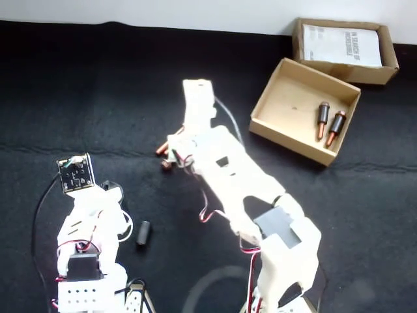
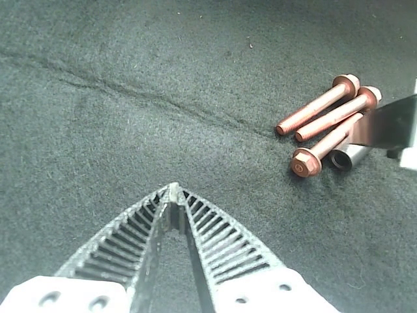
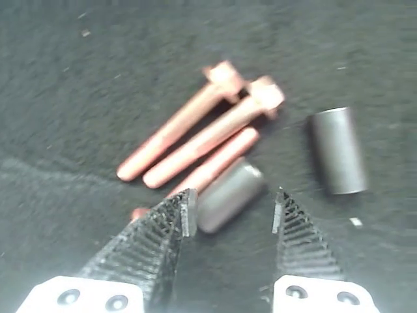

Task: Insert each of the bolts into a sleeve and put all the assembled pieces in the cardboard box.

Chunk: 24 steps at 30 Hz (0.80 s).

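Table (image 1: 78, 85): black cloth.
Box (image 1: 287, 140): far right, holding two assembled pieces (image 1: 322, 119).
Right gripper (image 3: 233, 212): partly open over a sleeve (image 3: 228, 192), centre.
Left gripper (image 2: 174, 195): closed, empty, near left.
Bolts (image 3: 208, 140): three, alongside that sleeve.
Other sleeves: second sleeve (image 3: 337, 151) just beside; third sleeve (image 1: 143, 233) near left.

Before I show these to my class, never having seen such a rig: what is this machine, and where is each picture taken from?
Two small white robot arms stand at a dark table. One picture looks down from above; the other two come from a camera on each arm's wrist. The left gripper is shut and empty. The right gripper hangs open over a dark sleeve, beside three copper bolts. Two assembled pieces lie in the cardboard box.
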Available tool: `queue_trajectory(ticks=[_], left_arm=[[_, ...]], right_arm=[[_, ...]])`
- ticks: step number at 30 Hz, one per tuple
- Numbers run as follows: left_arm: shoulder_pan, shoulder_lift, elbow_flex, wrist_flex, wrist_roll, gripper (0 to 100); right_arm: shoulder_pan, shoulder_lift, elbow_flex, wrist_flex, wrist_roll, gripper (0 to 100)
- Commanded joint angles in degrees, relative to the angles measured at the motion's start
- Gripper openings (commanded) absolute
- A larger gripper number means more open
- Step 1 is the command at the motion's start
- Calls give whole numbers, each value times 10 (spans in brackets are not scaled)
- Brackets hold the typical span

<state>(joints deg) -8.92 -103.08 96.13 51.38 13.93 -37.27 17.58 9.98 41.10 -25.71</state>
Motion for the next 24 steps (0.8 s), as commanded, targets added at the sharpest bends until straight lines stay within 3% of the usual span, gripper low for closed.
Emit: queue_trajectory(ticks=[1, 18, 24], left_arm=[[-7, -6, 10, 1, -2, 11], [-7, -6, 10, 1, -2, 11], [-7, -6, 10, 1, -2, 11]], right_arm=[[19, 0, -19, 3, -6, 180], [9, 90, -80, 43, -5, 179], [25, 122, -134, 113, -4, 66]])
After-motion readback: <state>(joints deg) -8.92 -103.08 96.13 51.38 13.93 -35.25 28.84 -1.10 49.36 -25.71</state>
